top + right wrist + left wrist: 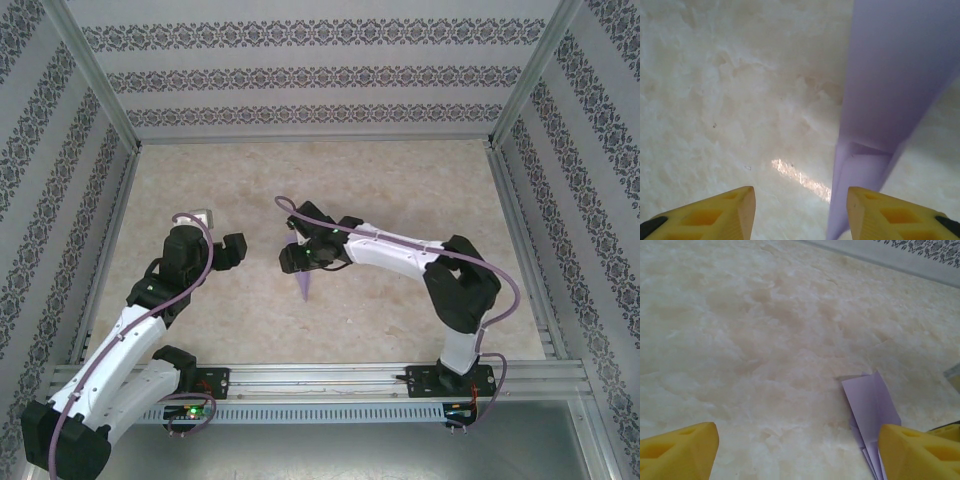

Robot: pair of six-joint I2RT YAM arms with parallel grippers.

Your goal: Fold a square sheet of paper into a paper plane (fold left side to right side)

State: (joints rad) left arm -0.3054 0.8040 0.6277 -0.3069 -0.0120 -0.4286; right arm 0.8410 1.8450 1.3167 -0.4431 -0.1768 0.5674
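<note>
— while the right gripper [800, 200] hangs over the paper, are its jaws closed on anything?
— no, they stand partly apart. a raised flap of the paper plane [890, 90] rises just inside one jaw, unpinched. i'd guess it's lined up to pinch or press that crease.
— and the left gripper [797, 440]?
— wide open and empty, just beside the plane, probably placed clear of it yet ready to hold it down.
— where's the plane?
— near the middle of the tabletop [740, 340], slightly toward the near edge.

Bright even light, faint shadows, a glare streak on the table [715, 100].
</note>
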